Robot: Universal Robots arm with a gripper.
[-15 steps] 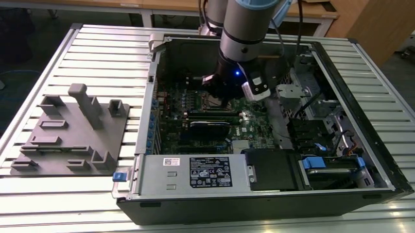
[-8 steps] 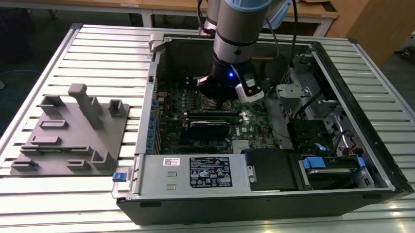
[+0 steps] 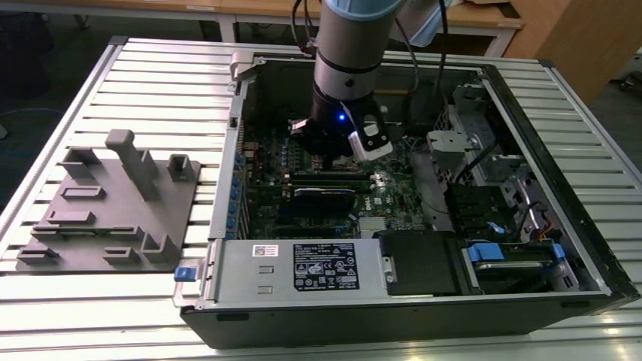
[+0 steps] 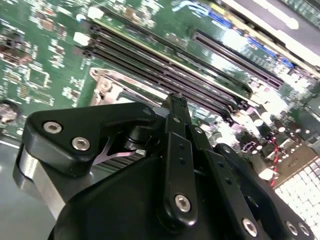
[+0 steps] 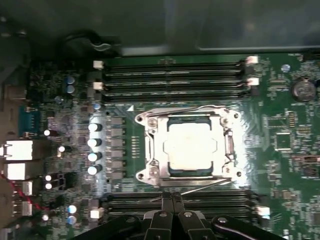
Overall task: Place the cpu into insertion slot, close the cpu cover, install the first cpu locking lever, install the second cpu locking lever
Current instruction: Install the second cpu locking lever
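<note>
In the first wrist view the cpu (image 5: 192, 145) lies flat in the insertion slot (image 5: 150, 176), its pale face up. The silvery cpu cover (image 5: 152, 147) lies down around it as a frame. One thin wire lever (image 5: 190, 107) runs along one side of the socket. Another wire lever (image 5: 202, 185) runs slightly slanted along the opposite side. My gripper (image 5: 167, 200) hangs beside that second lever, fingers pressed together and holding nothing. The second wrist view shows the gripper (image 4: 176, 102) from behind, just past a socket corner (image 4: 106, 82). In the exterior view the gripper (image 3: 331, 154) hangs low over the motherboard.
Long black memory slots (image 5: 175, 80) flank the socket on both sides. The open computer case (image 3: 561, 150) walls in the board, with a drive cage (image 3: 301, 267) at its front. A grey fixture plate (image 3: 101, 210) with upright pegs lies on the exterior view's left.
</note>
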